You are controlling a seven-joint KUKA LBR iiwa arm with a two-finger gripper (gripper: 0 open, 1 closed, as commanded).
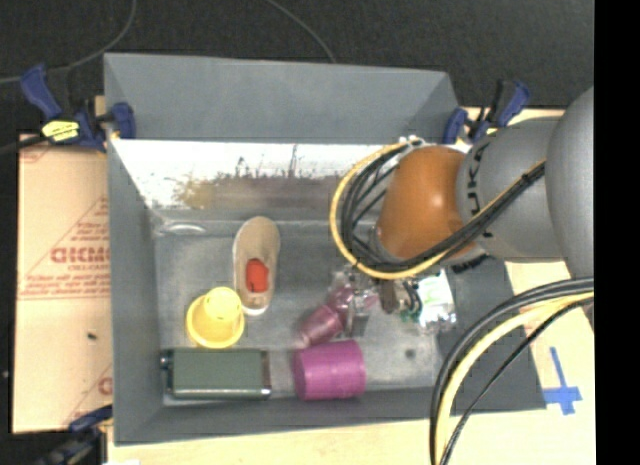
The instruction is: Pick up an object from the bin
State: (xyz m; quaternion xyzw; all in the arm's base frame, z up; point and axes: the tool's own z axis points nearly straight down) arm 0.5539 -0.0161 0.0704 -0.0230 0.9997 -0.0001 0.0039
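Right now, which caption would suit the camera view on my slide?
KUKA arm's gripper in the grey bin, beside a small purple object and near a magenta cylinder.

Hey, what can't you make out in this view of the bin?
Camera view:
- Green-and-white thing: half under the arm; its kind is unclear.
- Right back corner of the bin: covered by the orange wrist cover.
- Small mauve thing by the purple cylinder: too small to identify.

**Small mauve cup, lower middle of the frame**

It's a little purplish-pink cup-shaped thing (320,325), kinda glossy. It lies tipped over on the grey bin (290,253) floor, slanting up toward the right, just right of centre and near the front wall.
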